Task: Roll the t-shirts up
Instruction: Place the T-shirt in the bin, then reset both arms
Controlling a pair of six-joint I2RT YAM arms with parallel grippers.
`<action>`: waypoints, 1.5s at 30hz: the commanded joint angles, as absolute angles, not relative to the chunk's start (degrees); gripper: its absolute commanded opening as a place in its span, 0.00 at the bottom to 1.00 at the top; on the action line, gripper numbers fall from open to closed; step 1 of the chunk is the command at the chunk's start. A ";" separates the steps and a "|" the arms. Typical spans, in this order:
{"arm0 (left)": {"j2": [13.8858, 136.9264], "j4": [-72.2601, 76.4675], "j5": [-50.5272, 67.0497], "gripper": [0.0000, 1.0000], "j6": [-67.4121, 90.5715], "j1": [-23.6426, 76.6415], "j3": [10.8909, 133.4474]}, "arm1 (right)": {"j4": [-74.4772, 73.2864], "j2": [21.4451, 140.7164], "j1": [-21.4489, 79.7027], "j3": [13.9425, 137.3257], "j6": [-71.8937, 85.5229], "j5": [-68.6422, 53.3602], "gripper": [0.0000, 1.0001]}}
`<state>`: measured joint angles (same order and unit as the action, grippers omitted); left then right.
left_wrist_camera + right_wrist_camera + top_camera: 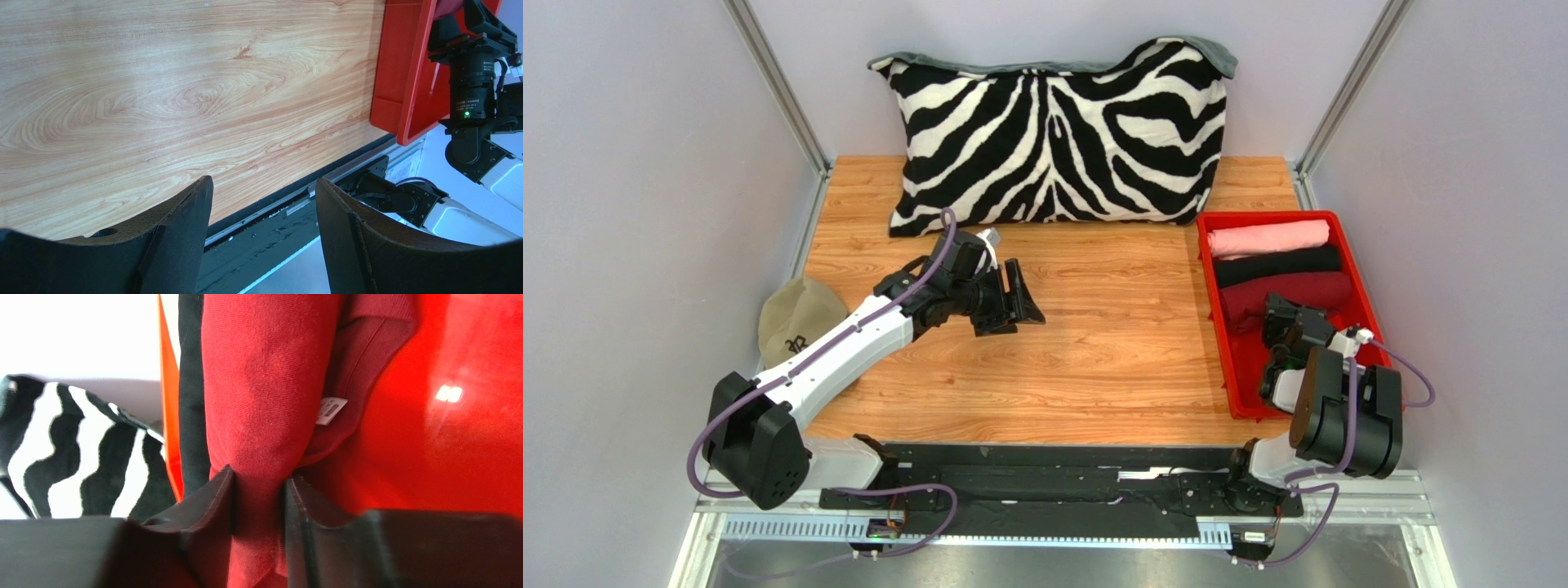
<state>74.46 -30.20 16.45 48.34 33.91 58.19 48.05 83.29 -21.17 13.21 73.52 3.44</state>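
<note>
Three rolled t-shirts lie in the red tray (1232,347): a pink one (1268,237) at the back, a black one (1277,263) in the middle and a dark red one (1290,292) nearest me. My right gripper (1284,328) is shut on the near edge of the dark red t-shirt (264,386), whose white neck label (331,410) shows beside the fold. The black t-shirt (191,392) lies just behind it. My left gripper (1020,298) is open and empty above the bare wooden table (1100,355), its fingers (184,233) wide apart.
A zebra-striped pillow (1057,129) leans against the back wall. A beige cap (795,316) lies at the table's left edge beside my left arm. The red tray (402,73) stands along the right side, its corner near the table's front edge.
</note>
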 commanded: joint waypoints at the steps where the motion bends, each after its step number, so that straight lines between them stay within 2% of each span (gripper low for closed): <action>1: 74.62 -28.48 17.23 0.71 48.34 33.66 59.59 | 55.56 81.23 -21.71 12.83 73.39 -1.23 0.50; 2: 74.53 -28.48 17.14 0.71 48.34 33.66 59.76 | 51.63 79.99 -21.71 13.09 72.61 -1.23 0.61; 4: 74.44 -28.39 17.05 0.71 48.34 33.66 59.77 | 45.39 76.92 -21.71 14.67 71.46 -0.88 0.71; 5: 74.27 -28.30 17.05 0.71 48.34 33.66 59.77 | 37.17 73.42 -21.71 15.63 70.24 -0.62 0.78; 8: 74.00 -27.95 17.05 0.71 48.60 33.58 59.59 | 22.22 65.95 -21.71 19.40 66.99 -0.09 0.84; 13: 74.00 -26.72 17.66 0.71 49.13 33.49 58.80 | 6.70 60.47 -21.88 23.99 64.78 3.60 0.82; 20: 73.74 -25.75 18.11 0.71 49.22 33.49 57.92 | -3.86 66.00 -21.88 28.91 62.23 0.79 0.70; 24: 73.39 -25.49 18.28 0.71 49.31 33.40 57.57 | -4.74 67.59 -21.80 28.65 61.00 -1.50 0.68; 28: 73.39 -25.23 18.46 0.70 49.22 33.14 57.30 | -4.13 69.07 -21.80 28.82 60.12 -1.41 0.42; 33: 73.48 -24.96 18.98 0.71 49.22 32.52 56.95 | -1.42 74.61 -21.80 29.62 59.85 -3.51 0.35; 36: 73.30 -24.96 19.25 0.70 49.13 32.17 56.95 | 5.51 78.56 -22.15 28.66 61.34 -5.79 0.24; 37: 73.30 -25.05 19.25 0.70 49.13 32.08 56.95 | 10.24 79.53 -22.50 28.22 61.87 -6.41 0.17; 40: 73.04 -24.96 19.34 0.70 49.13 31.82 56.87 | 18.60 83.84 -22.68 26.90 64.07 -8.70 0.09; 45: 72.69 -24.70 19.60 0.70 49.31 31.47 55.90 | 22.68 88.50 -22.76 27.42 64.78 -10.89 0.03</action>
